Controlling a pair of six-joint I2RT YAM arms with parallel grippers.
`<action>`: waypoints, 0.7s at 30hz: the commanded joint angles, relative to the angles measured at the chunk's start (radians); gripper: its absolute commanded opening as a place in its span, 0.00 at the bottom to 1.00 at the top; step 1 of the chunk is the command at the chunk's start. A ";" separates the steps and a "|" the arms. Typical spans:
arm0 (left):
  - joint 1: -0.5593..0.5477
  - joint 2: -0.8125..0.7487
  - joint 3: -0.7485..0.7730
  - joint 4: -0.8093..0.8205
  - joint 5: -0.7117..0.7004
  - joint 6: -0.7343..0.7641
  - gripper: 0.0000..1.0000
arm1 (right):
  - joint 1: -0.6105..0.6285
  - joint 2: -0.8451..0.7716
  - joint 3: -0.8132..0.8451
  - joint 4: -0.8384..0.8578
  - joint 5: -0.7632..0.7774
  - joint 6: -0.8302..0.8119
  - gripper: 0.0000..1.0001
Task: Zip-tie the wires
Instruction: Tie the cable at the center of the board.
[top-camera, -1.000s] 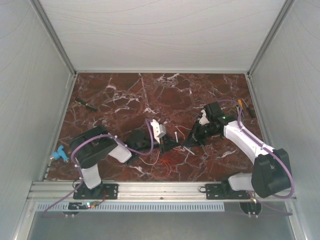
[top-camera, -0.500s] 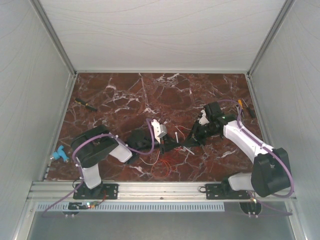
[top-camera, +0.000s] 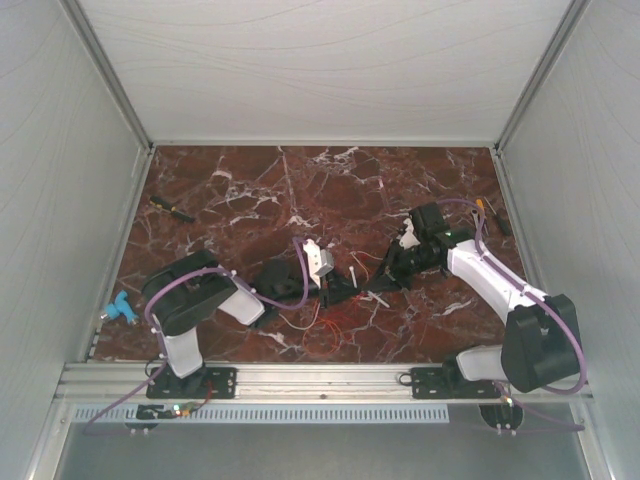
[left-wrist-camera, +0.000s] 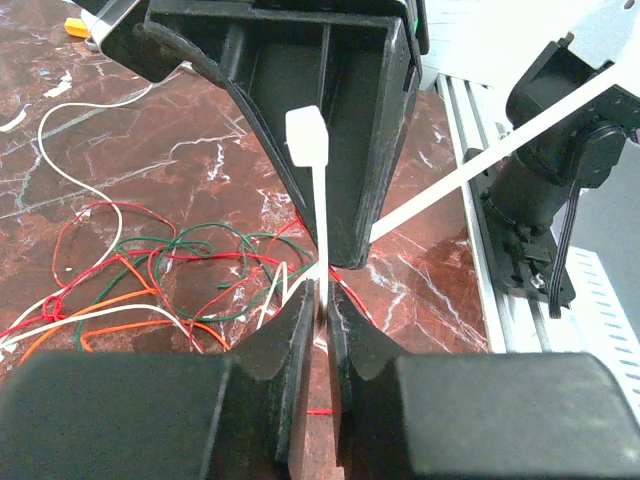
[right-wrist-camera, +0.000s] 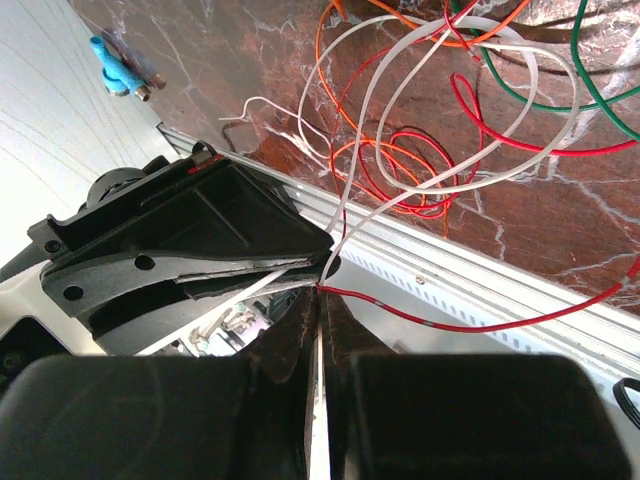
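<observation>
The zip tie is a pale strip standing up from my left gripper, which is shut on it just below its square head. The tail runs through my right gripper, also shut on the strip, and shows again beside the left gripper's black body. In the top view the two grippers, left and right, meet fingertip to fingertip at the table's middle front. The wires lie in loose red, orange, white and green curls on the marble below; some strands rise to the grippers.
A blue clip lies at the left edge of the table. A black-and-yellow tool lies at the back left and an orange-tipped tool at the back right. An aluminium rail runs along the front edge.
The right wrist has shifted very slightly. Both grippers stay shut on the zip tie in the same place.
</observation>
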 joint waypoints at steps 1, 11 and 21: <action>-0.008 0.004 0.029 0.069 0.037 0.006 0.10 | -0.006 0.002 0.025 0.024 -0.028 -0.001 0.00; -0.008 0.021 0.053 0.064 0.011 0.008 0.12 | 0.003 -0.004 0.001 0.044 -0.044 0.020 0.00; -0.009 0.038 0.061 0.056 0.012 0.015 0.16 | 0.005 0.002 0.001 0.052 -0.053 0.029 0.00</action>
